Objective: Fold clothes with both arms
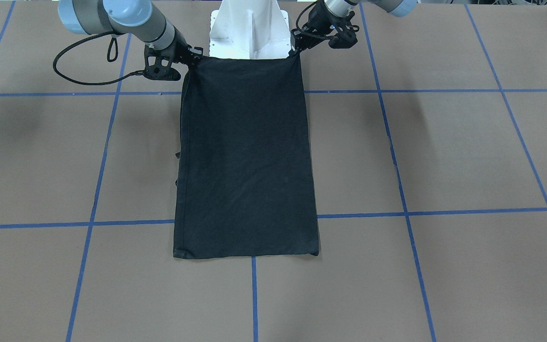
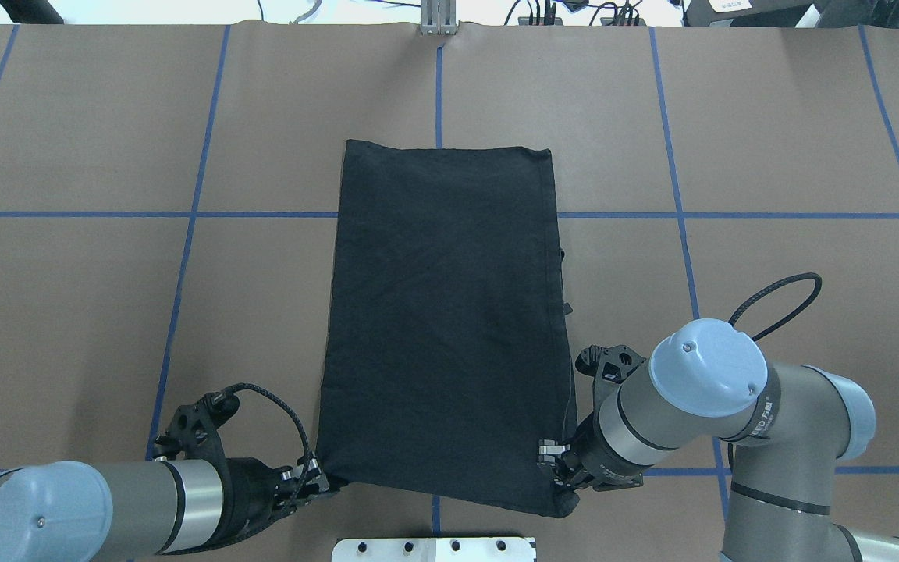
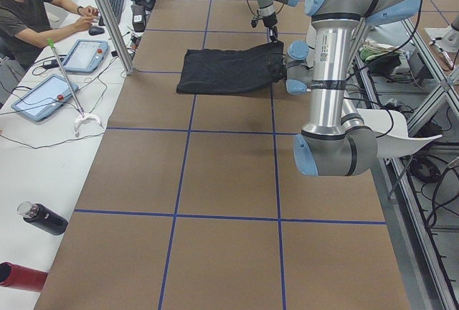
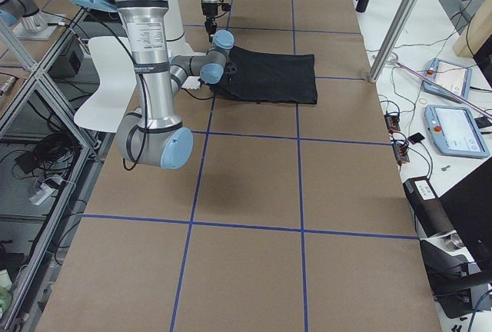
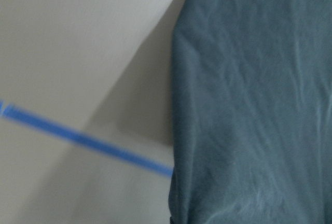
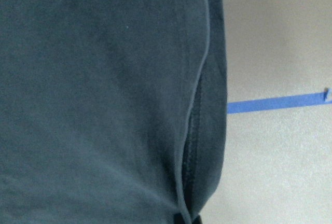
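The clothes are one black T-shirt (image 1: 245, 156) folded into a long narrow rectangle with its plain side up, its near end held up off the table and the rest lying flat down the table's middle (image 2: 442, 312). My left gripper (image 2: 323, 479) is shut on the near left corner. My right gripper (image 2: 559, 467) is shut on the near right corner (image 1: 193, 59). Both held corners sit just in front of the robot's base, with the edge between them pulled taut. Dark cloth fills much of the left wrist view (image 5: 249, 105) and the right wrist view (image 6: 104, 79). No print shows.
The white pedestal base (image 1: 247, 28) stands right behind the held edge. Blue tape lines (image 2: 184, 215) grid the brown table. A person (image 3: 29, 8) sits at a side bench with tablets (image 3: 39, 98) and bottles (image 3: 43, 218) beyond the table's far long edge.
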